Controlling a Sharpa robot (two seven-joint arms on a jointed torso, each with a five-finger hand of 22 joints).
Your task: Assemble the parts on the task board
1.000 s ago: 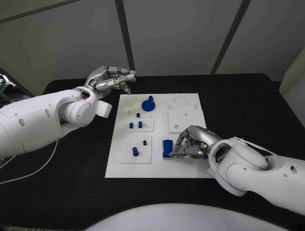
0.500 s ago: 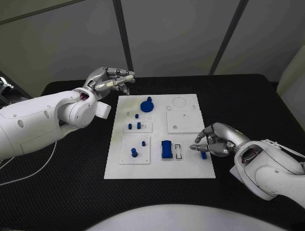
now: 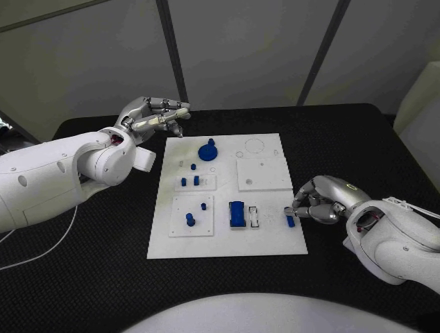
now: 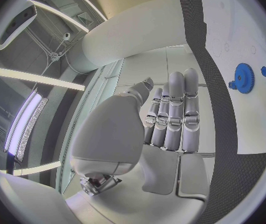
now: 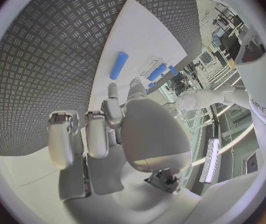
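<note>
The white task board [image 3: 270,239] lies mid-table. On it are a blue gear [image 3: 207,150], short blue pegs [image 3: 190,181], a taller peg [image 3: 190,219] and an upright blue block [image 3: 237,213]. A small blue cylinder [image 3: 290,222] lies flat near the board's right edge and appears again as the cylinder [image 5: 119,65] just beyond my right hand's fingertips. My right hand [image 3: 322,200] hovers at that edge, fingers curled, holding nothing. My left hand [image 3: 156,114] is raised off the board's far left corner with its fingers curled together and nothing in them. The gear [image 4: 241,78] is visible past it.
Black table [image 3: 370,152] surrounds the board on all sides. Square white raised plates [image 3: 264,175] sit on both halves of the board, and round recesses [image 3: 255,146] lie at its far end. A cable [image 3: 40,243] trails off the table's left side.
My right hand has moved from over the blue block to the board's right edge. The small blue cylinder was already lying on the board there. The left hand has stayed put.
</note>
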